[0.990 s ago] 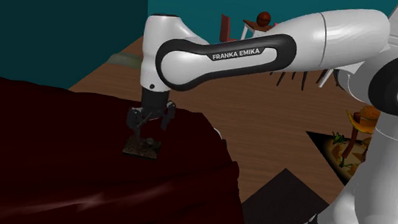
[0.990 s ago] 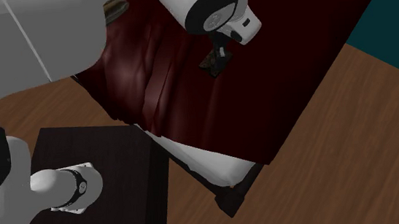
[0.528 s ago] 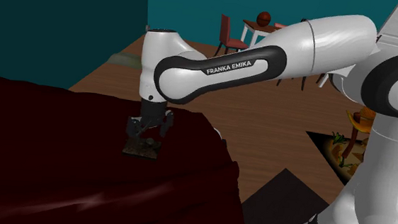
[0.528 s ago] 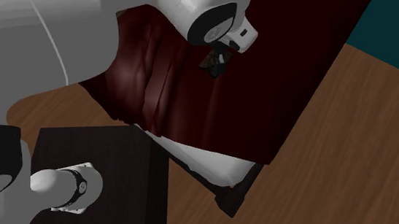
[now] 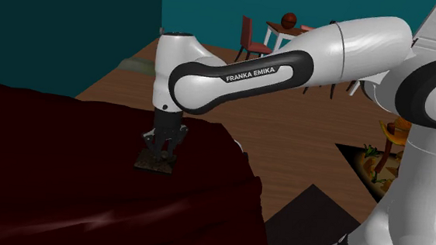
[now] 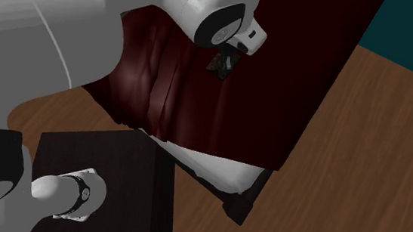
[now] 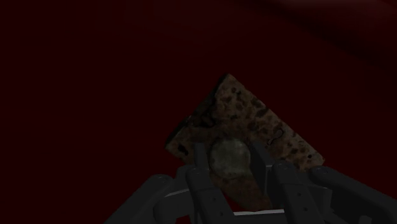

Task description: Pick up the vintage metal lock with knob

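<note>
The lock (image 7: 254, 124) is a rusty, speckled flat plate with a round pale knob (image 7: 230, 159), lying on a dark red bed cover (image 5: 66, 171). In the wrist view my gripper (image 7: 230, 167) is shut on that knob, one black finger pressed against each side of it. From the shoulder view the gripper (image 5: 161, 147) points straight down onto the lock (image 5: 155, 164), near the cover's corner. In the second exterior view the lock (image 6: 217, 67) peeks out from under the white wrist, and the fingers are mostly hidden there.
The bed (image 6: 285, 75) drops off to a wooden floor (image 5: 301, 138) just beyond the lock. A red chair (image 5: 249, 36) and a small table (image 5: 288, 25) stand far back. My dark box stand (image 6: 119, 179) sits beside the bed. Teal walls (image 5: 66, 31) stand behind.
The fingers, spread wide around the knob in the earlier frames, have closed onto it. The hand came down a little a second ago and has held its place since.
</note>
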